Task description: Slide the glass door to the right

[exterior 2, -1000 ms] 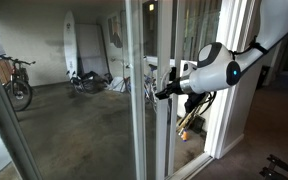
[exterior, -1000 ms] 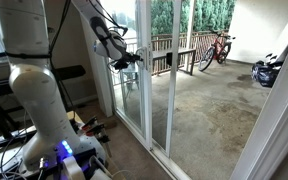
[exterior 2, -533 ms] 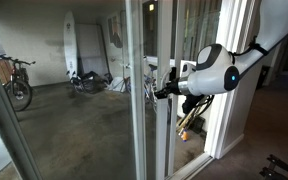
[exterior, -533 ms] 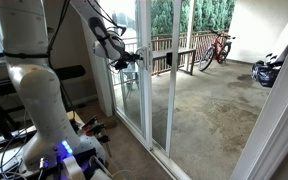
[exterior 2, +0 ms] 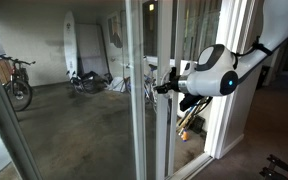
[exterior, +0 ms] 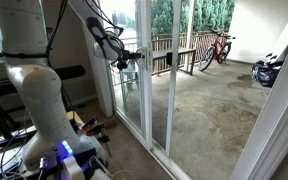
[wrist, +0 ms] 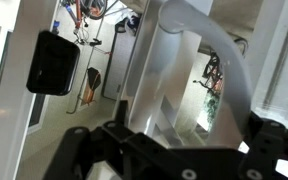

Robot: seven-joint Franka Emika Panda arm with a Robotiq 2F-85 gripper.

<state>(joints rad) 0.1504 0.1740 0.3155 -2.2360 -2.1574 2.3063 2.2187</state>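
White-framed tall clear glass door (exterior: 145,105) has its white D-shaped pull handle (wrist: 212,48) just ahead of the black tool (wrist: 174,138), between its wide-spread jaws.

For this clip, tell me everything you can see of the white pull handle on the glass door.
The pull handle is a white, smooth, D-shaped loop, plastic or painted metal by its look, fixed upright on the edge stile of the glass door. It looks intact. The hand is open with its fingers either side of the loop; contact cannot be confirmed.
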